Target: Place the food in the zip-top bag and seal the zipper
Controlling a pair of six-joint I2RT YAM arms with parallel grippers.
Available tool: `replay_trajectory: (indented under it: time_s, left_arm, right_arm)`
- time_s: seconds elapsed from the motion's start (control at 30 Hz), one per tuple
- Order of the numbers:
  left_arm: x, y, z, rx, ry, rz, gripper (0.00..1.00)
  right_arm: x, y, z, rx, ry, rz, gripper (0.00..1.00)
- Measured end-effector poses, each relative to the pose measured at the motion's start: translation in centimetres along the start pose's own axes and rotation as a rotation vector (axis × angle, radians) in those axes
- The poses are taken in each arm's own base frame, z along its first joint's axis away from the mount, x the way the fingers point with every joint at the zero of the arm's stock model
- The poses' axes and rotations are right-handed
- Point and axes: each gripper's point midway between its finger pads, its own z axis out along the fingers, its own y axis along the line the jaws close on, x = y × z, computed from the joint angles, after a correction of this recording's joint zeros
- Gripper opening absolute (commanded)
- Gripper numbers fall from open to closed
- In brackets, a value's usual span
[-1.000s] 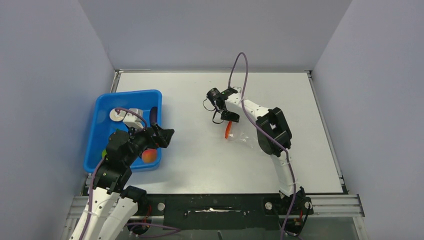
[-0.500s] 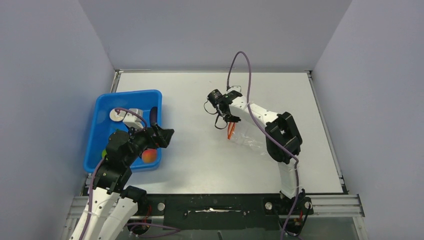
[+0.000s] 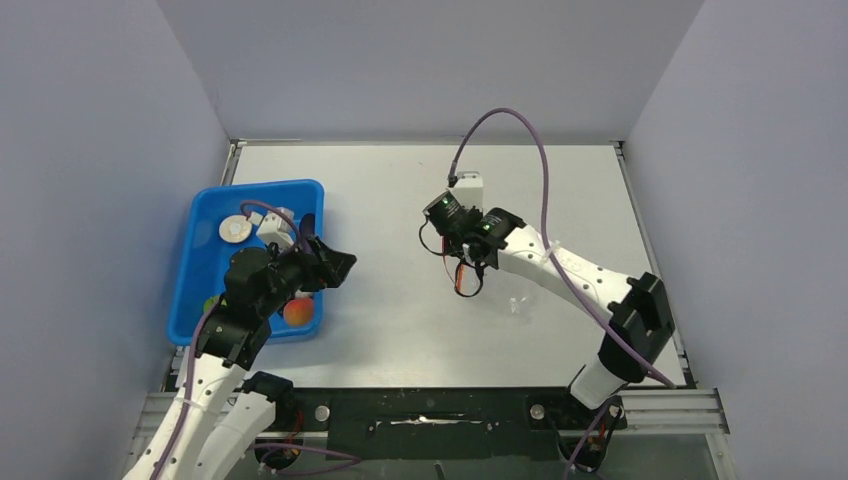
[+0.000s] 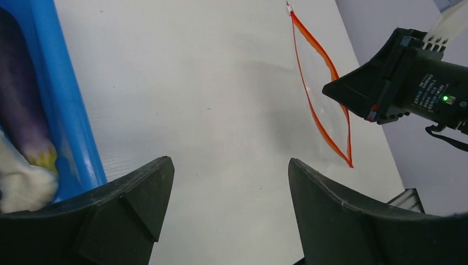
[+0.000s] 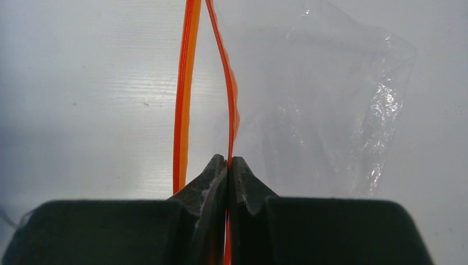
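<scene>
Pinches with the right gripper [image 5: 228, 163], black fingers [image 5: 204, 179] pressed flat together with no gap, one lip of the thin red zipper [image 5: 223, 77] clenched between the tips. Leaves the other lip of that strip free, bowed away just left of the fingertips in the right wrist view, so the mouth stands parted. Shows the small clear crinkly zip-top bag [image 5: 331, 105] spreading beyond and to the right of the closed tips, over the white table [image 5: 83, 83]. Seen from above, sits near the table's middle, red strip directly under the tips and the clear film trailing off to the right. Spreads the left gripper [image 4: 229, 165] wide, dark fingers [image 4: 138, 193] well apart and released, grasping nothing, only bare table between them. Hovers at the right rim of the blue plastic tray [image 3: 205, 255], well apart from the bag, which shows ahead of these open fingers in the left wrist view with the other gripper's black body beside it. Holds in the tray an orange-red round toy fruit [image 3: 297, 312] at the near right corner, a pale disc [image 3: 235, 229] toward the far end, a dark purple toy food [image 4: 19, 99] against the wall, and a sliver of lime-green fruit [image 3: 212, 303] mostly hidden under the arm.
</scene>
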Motion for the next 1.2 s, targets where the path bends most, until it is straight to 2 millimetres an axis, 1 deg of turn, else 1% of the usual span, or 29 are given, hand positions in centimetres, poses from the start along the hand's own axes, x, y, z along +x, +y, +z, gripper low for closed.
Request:
replay_trajectory:
  time_s: [0.13,0.27,0.4,0.47,0.6,0.8,0.9,1.03,1.1,1.13,1.2]
  left_arm:
    - [-0.3,-1.3,0.5,0.054,0.01,-0.066,0.74]
    - [-1.0,-2.9,0.9,0.122,-0.003,-0.122,0.74]
    - [-1.7,-4.4,1.2,0.195,-0.015,-0.166,0.74]
    - [-1.7,-4.8,1.5,0.225,-0.016,-0.191,0.75]
    - [-0.9,-5.1,2.2,0.259,0.005,-0.239,0.74]
    - [0.7,-4.5,4.0,0.244,0.058,-0.278,0.74]
    - [1.4,-4.6,4.6,0.247,0.081,-0.283,0.74]
    - [1.9,-5.0,5.0,0.264,0.094,-0.29,0.74]
    - [2.0,-5.2,5.2,0.271,0.097,-0.29,0.68]
    - [2.1,-5.2,5.3,0.272,0.1,-0.29,0.62]
    - [2.4,-5.2,5.6,0.266,0.109,-0.29,0.45]
  right_arm:
    - [-0.7,1.1,-2.8,-0.113,-0.062,0.017,0.0]
    - [-1.0,3.3,-5.5,-0.254,-0.121,0.037,0.0]
    - [-0.6,5.4,-7.4,-0.357,-0.153,0.039,0.0]
    - [-0.4,6.4,-7.9,-0.398,-0.159,0.038,0.0]
    - [-0.3,7.8,-8.9,-0.456,-0.17,0.037,0.0]
    - [-0.5,9.7,-10.1,-0.527,-0.19,0.043,0.0]
    - [-0.1,10.7,-10.1,-0.548,-0.186,0.032,0.0]
    - [1.0,11.8,-9.6,-0.55,-0.161,0.002,0.0]
    - [1.4,12.1,-9.3,-0.551,-0.151,-0.008,0.0]
    - [1.4,12.2,-9.4,-0.554,-0.149,-0.011,0.0]
    - [1.5,12.3,-9.4,-0.557,-0.148,-0.011,0.0]
